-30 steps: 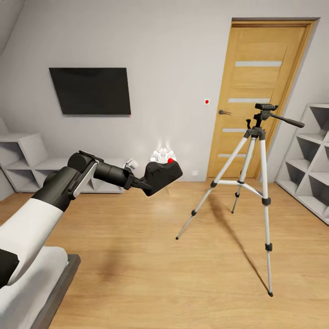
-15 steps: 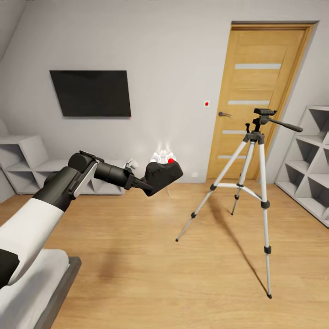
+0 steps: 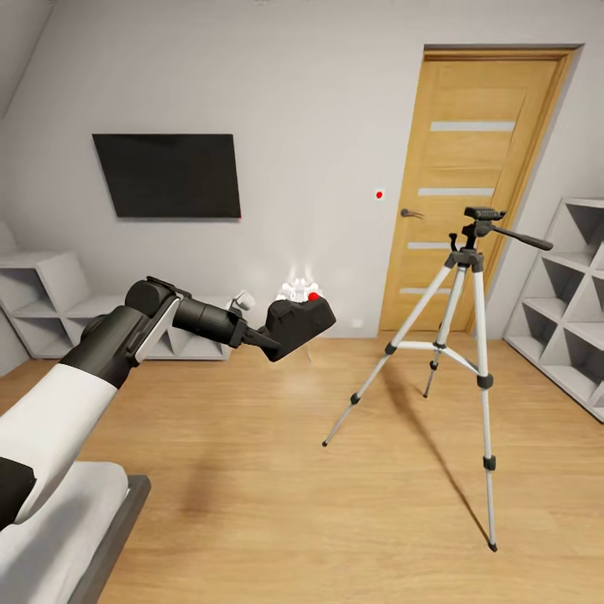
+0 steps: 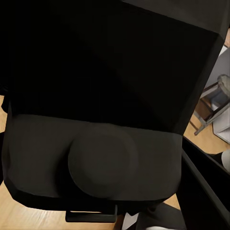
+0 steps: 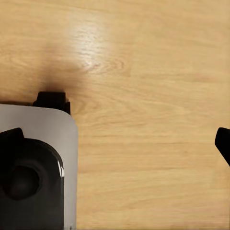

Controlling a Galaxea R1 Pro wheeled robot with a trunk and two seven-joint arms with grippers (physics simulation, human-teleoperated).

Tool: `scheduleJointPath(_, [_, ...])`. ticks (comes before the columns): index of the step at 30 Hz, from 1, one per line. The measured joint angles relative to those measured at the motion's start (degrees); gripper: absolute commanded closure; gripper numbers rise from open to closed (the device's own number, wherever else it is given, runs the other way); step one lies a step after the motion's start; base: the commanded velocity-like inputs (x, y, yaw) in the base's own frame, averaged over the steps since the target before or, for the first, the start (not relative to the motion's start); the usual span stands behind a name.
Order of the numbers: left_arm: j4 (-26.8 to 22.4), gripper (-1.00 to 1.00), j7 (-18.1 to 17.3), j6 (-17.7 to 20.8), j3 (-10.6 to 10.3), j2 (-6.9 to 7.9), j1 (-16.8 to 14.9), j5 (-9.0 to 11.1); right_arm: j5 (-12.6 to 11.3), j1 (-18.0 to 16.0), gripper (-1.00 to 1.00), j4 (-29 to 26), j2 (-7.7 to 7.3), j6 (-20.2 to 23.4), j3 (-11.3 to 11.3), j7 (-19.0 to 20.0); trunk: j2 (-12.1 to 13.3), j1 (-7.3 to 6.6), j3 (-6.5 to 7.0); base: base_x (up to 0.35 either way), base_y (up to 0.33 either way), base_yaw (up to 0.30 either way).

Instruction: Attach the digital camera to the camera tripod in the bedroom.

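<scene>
I carry the digital camera [image 3: 299, 325] in my left end effector [image 3: 262, 338], whose fingers are clamped on its body, holding it out in mid-air above the plank floor [image 3: 277, 486], tilted, red button up. In the left wrist view the dark camera body [image 4: 96, 143] sits right against the lens. So the pick-up is done, by my judgement; the mounting is not, since the camera is well apart from the camera tripod [image 3: 457, 335], which stands on the floor to my right, in front of the wooden door [image 3: 470, 176], its head bare. What is left is closing the gap and seating the camera on that head.

Going left to right I count one wall screen [image 3: 168, 174], one camera, one tripod with three legs, one door. My right end effector I cannot judge: its wrist view looks down at floor.
</scene>
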Motion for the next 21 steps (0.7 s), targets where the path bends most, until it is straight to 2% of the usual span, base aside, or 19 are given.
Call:
scheduleJointPath(8, [-0.03, 1.0, 0.0, 0.0, 0.08, 0.08, 0.0, -0.01, -0.01, 0.84, -1.0, 0.0, 0.84, -0.61, -0.05, 0.15, 3.21, -1.76, 1.44, 0.0, 0.0, 0.0])
scheduleJointPath(21, [-0.04, 1.0, 0.0, 0.0, 0.09, 0.09, 0.0, 0.0, -0.01, 1.18, -1.0, 0.0, 1.03, -1.4, -0.03, 0.24, 8.43, -4.61, 3.77, 0.0, 0.0, 0.0])
